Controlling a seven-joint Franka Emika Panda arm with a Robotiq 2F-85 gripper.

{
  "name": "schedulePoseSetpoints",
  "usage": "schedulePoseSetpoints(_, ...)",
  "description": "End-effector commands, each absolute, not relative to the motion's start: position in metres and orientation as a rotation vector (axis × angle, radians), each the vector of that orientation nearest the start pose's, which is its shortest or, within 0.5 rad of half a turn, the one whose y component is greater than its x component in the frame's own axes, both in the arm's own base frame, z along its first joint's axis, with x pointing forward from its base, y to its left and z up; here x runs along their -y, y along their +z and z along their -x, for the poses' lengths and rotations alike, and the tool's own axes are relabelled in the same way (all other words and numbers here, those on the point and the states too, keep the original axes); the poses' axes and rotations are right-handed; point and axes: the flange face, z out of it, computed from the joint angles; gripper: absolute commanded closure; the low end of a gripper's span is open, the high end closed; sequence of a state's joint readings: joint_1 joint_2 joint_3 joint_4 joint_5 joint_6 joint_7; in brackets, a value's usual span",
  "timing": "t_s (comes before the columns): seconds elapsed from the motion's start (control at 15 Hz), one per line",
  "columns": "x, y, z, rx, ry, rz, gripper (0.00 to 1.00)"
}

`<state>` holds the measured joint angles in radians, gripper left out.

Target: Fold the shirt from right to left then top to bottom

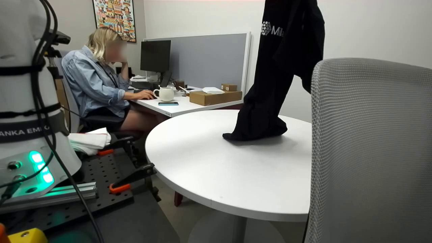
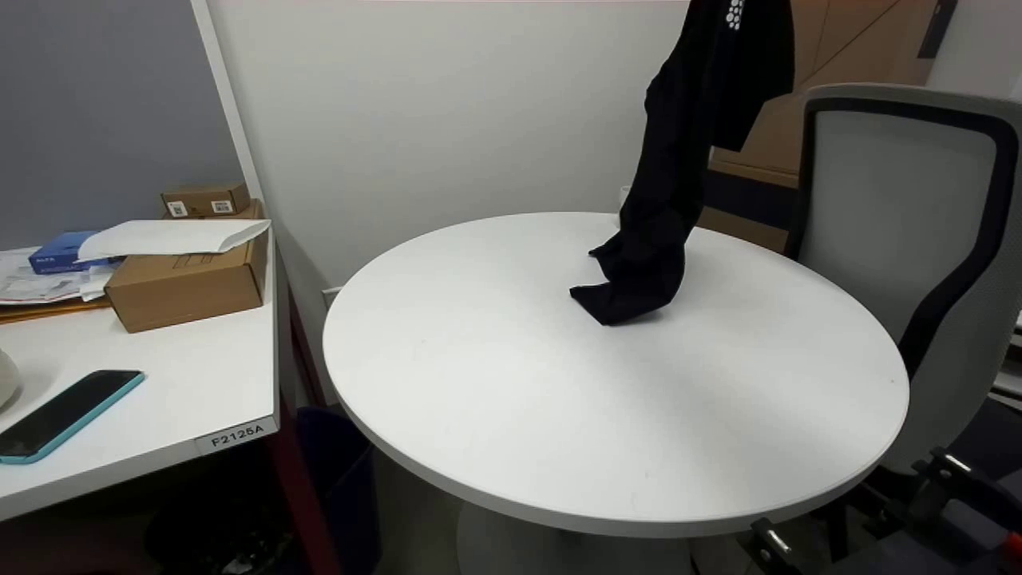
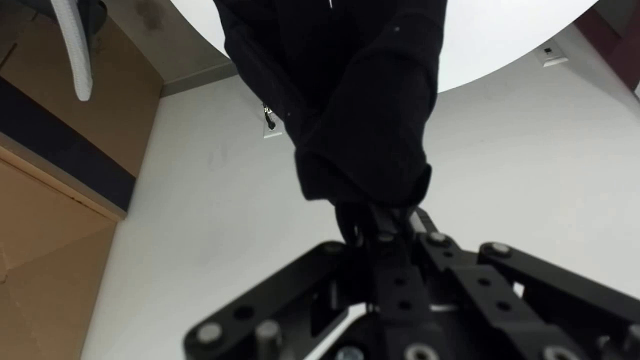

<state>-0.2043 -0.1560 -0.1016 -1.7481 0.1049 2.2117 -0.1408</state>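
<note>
The round table (image 2: 511, 399) stands between 1 desk (image 2: 215, 375) and 1 chair (image 2: 874, 216), gripper (image 3: 382, 222) pinching the shirt (image 1: 271, 74).

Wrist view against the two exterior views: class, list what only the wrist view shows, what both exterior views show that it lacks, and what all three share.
Only the wrist view: the fingers, closed on the black shirt.
Only the exterior views: the shirt's lower end resting on the white table, plus the phone and large cardboard box on the desk.
All three: the black shirt, the white table and the pale wall.
</note>
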Motion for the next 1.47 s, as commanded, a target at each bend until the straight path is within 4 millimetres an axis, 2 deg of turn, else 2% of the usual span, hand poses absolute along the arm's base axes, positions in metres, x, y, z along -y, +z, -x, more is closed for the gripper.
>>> schedulePoseSetpoints(0.0, 0.166, 0.719, -0.501, -0.334, -0.993, 2.98, 0.99)
schedulePoseSetpoints(0.33, 0.151, 0.766, -0.461, -0.331, -1.071, 2.945, 0.99)
schedulePoseSetpoints(0.6, 0.132, 0.793, -0.437, -0.308, -1.125, 2.919, 0.99)
schedulePoseSetpoints(0.8, 0.126, 0.8, -0.43, -0.302, -1.138, 2.907, 0.99)
schedulePoseSetpoints(1.07, 0.125, 0.799, -0.431, -0.302, -1.135, 2.906, 0.99)
schedulePoseSetpoints(1.4, 0.141, 0.802, -0.422, -0.331, -1.142, 2.887, 0.99)
